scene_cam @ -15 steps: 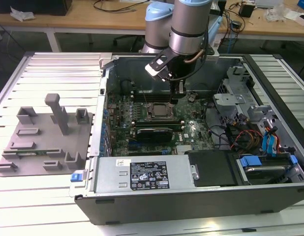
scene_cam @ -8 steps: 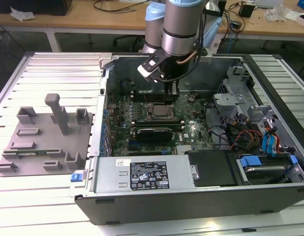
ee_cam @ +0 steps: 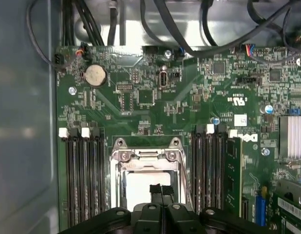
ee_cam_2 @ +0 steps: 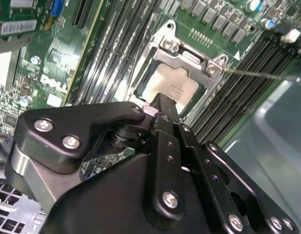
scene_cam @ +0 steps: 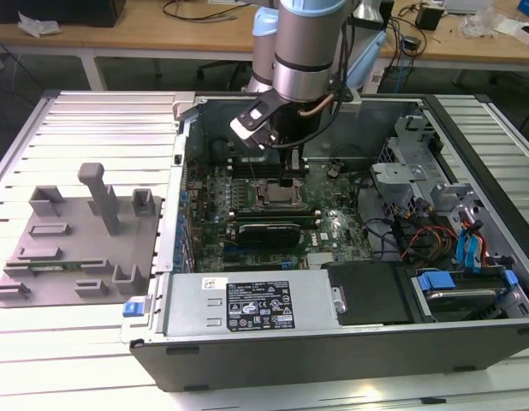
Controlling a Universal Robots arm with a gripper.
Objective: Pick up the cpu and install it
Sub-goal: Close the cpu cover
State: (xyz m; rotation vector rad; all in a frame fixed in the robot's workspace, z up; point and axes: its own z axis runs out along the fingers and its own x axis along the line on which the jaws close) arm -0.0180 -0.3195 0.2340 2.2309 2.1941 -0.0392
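— Where is the cpu [ee_cam_2: 172, 87]?
— Lying flat in the socket [ee_cam_2: 188, 51] on the green board [ee_cam: 155, 105], inside the metal frame.
— And you?
— My gripper [ee_cam: 160, 188] hangs just above it, fingers pressed together, gripping nothing.

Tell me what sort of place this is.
Probably a robotics or electronics lab: a robot arm reaches into an open PC case on a slatted metal table, and wooden benches strewn with cables stand behind.
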